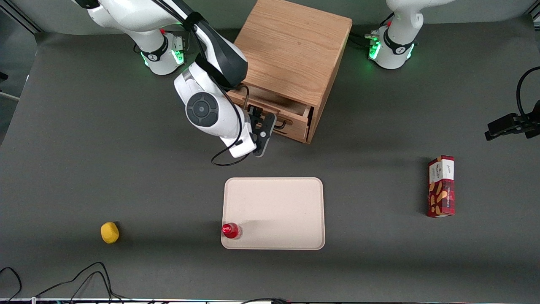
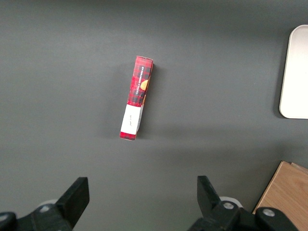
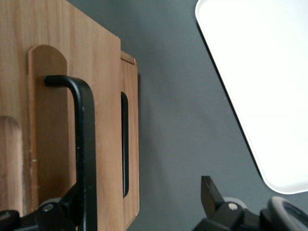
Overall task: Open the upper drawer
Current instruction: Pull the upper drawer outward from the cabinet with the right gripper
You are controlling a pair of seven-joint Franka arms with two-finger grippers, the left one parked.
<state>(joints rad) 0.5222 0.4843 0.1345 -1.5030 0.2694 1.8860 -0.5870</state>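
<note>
The oak cabinet (image 1: 295, 46) stands at the back of the table. Its upper drawer (image 1: 295, 125) is pulled partly out, with a strip of its inside showing. My right gripper (image 1: 264, 128) is in front of the drawer, at its black bar handle (image 1: 283, 123). In the right wrist view the gripper (image 3: 142, 192) is open wide. The handle (image 3: 85, 144) runs just inside one finger (image 3: 67, 204) and the other finger (image 3: 211, 190) hangs over the table. The lower drawer's front (image 3: 131, 144) shows beside it, edge-on, with a black bar handle.
A cream tray (image 1: 274, 202) lies nearer the front camera than the cabinet, with a red-capped bottle (image 1: 231, 230) on its corner. A yellow object (image 1: 109, 232) lies toward the working arm's end, a red box (image 1: 441, 186) toward the parked arm's. Cables (image 1: 84, 278) trail along the near edge.
</note>
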